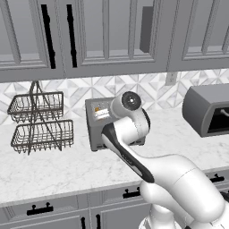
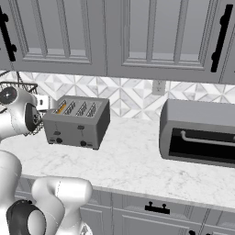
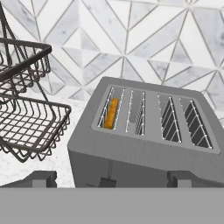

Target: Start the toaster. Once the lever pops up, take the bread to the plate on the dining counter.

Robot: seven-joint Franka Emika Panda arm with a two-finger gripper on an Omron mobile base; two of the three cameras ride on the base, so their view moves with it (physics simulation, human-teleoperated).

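Fingertips (image 3: 41, 178) wide apart w/ nothing held, above toaster (image 3: 144, 135) front, bread (image 3: 111, 113) in slot at 10 o'clock; prob light, crumbly, pinch top edge gently.

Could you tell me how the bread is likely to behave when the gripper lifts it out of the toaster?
The bread stands on edge deep in the leftmost slot of the toaster, so it is probably light and fairly stiff. Only its thin top edge shows, so a grip there may slip or crumble it. The slot's wire guides sit close, so a tilted pull might snag.
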